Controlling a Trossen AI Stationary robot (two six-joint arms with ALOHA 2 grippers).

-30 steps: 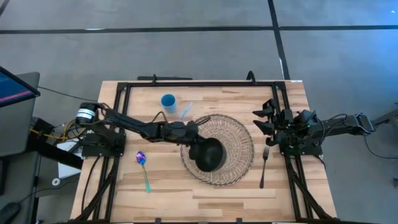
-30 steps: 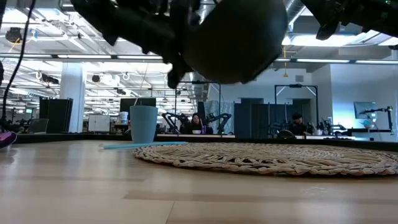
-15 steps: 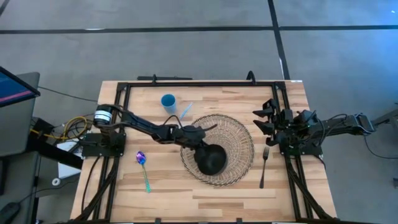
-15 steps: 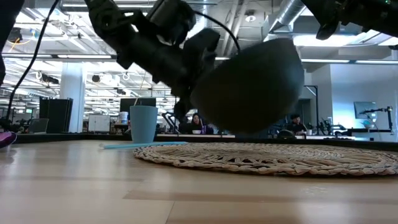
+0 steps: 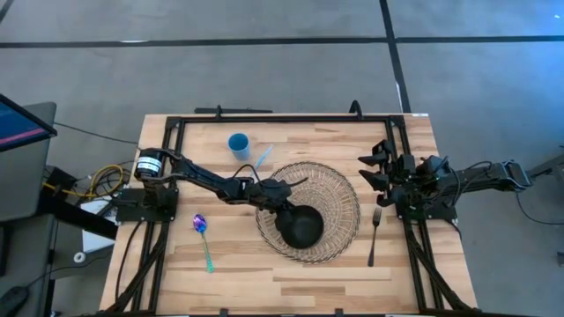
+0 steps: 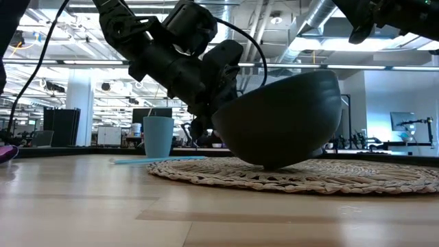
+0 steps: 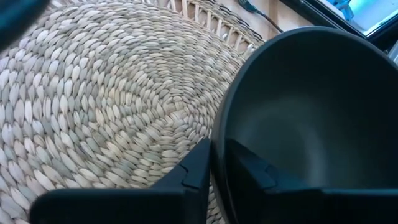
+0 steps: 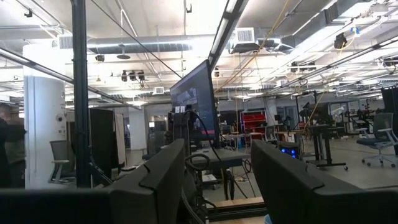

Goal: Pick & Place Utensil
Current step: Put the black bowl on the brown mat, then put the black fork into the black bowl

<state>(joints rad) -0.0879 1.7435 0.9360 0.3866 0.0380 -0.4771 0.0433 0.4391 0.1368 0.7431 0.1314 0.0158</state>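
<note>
Bowl (image 6: pixel 281 120) now touches the woven mat (image 5: pixel 339 189): a second ago it hung clear above the weave, half a second ago it was tilted and nearly down, and now its base rests on the mat in the low view, with the rim tipped up slightly on the side away from the gripper. The left gripper (image 7: pixel 214 163) has its two fingers pinched over the bowl's rim, one inside and one outside, so the hold is not yet released. My reading is that the bowl is being set out as the landing place, and the utensil part of the task has not begun; letting go of the rim looks like the step in hand.

Utensils lie untouched on the table (image 5: pixel 291 282). A fork (image 5: pixel 374 234) lies just beside the mat's edge on the right arm's side. A spoon (image 5: pixel 204 239) with a purple bowl and green handle lies well apart on the left arm's side. A pale blue straw-like stick (image 5: pixel 263 157) lies near a blue cup (image 5: pixel 238 143) at the far side.

Counted: one bowl, one mat, one fork, one spoon, one cup, one stick.

The right gripper (image 5: pixel 381 167) waits at the table's right edge, fingers spread and empty.
</note>
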